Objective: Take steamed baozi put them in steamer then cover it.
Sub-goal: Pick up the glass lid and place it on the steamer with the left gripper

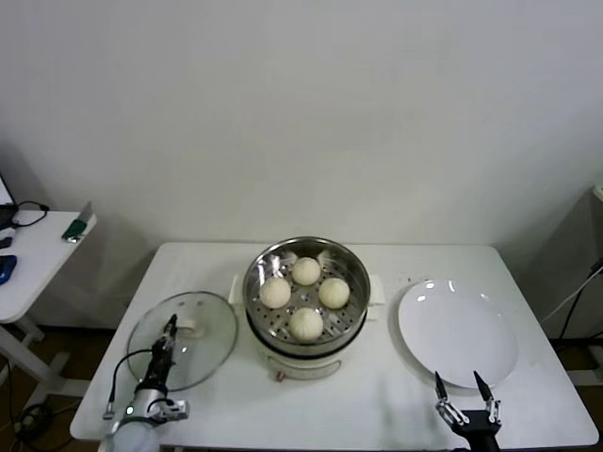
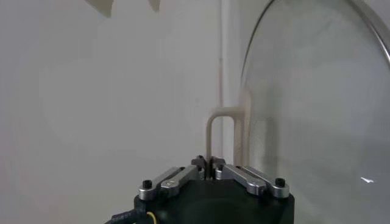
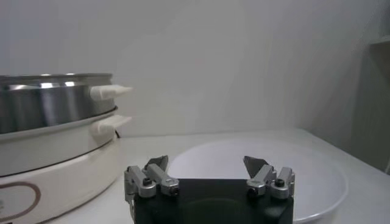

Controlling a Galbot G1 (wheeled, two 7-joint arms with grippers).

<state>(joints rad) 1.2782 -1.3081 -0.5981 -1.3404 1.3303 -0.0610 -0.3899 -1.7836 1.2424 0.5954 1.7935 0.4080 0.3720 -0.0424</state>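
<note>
Left tool (image 1: pixel 171 331) is pinched tight on the lid's (image 1: pixel 215 348) bar handle (image 2: pixel 220 131); the wrist view shows its fingers (image 2: pixel 201 163) closed on the handle's near leg. That lid lies flat on the desk (image 1: pixel 377 400) at nine o'clock from the steamer (image 1: pixel 350 266), just beside it. Four baozi (image 1: pixel 305 270) already sit in the steel basket, so only the covering looks left to do.

Right tool (image 1: pixel 465 399) hangs wide and empty at the desk's near edge, at six o'clock from the plate (image 1: pixel 457 331), idle.

Risks, as I judge them: the grip is on one leg of the handle, not its middle, so the glass may swing or tilt when lifted and slip out. A low carry toward three o'clock could knock the rim against the steamer's side handle (image 1: pixel 233 287) or shove the whole pot. Set down off-centre, the lid would perch on the rim or press on a bun.
</note>
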